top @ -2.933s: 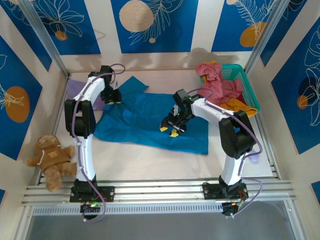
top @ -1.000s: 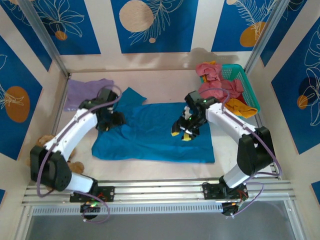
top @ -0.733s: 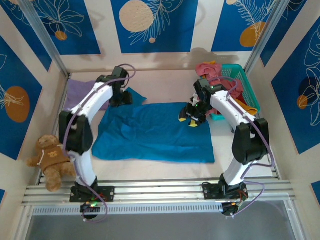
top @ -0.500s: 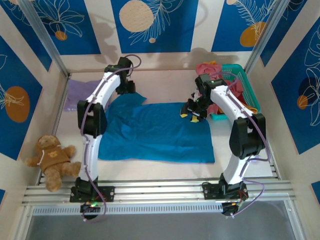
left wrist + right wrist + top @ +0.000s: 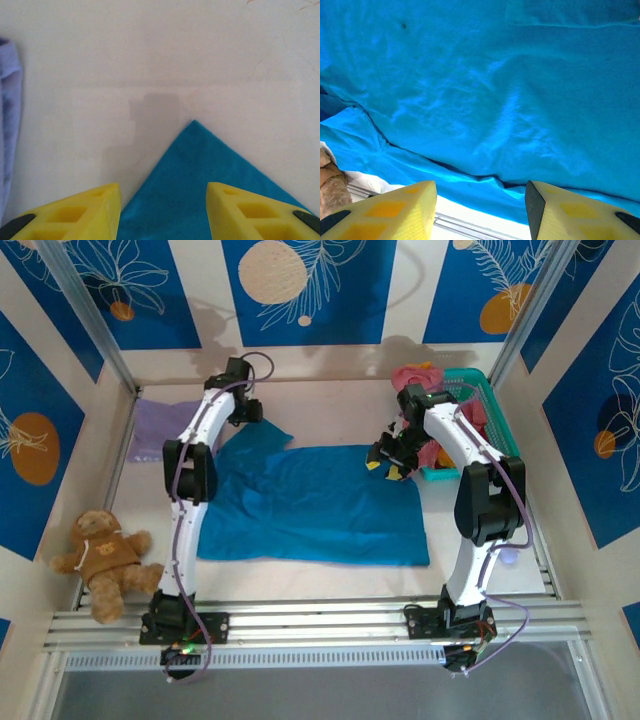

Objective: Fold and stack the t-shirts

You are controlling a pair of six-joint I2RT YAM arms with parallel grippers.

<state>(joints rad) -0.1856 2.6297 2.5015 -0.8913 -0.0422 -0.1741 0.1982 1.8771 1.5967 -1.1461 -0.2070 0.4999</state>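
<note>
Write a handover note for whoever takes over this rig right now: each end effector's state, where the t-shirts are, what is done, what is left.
Left end effector: open, empty, over the far-left sleeve tip of the teal t-shirt.
Right end effector: open, empty, over the far-right corner of the teal t-shirt.
Lavender t-shirt: far-left table corner. Pink t-shirt: on the basket.
Done: teal t-shirt spread flat, no fold visible.
Left: fold it, handle the rest, stack all.
</note>
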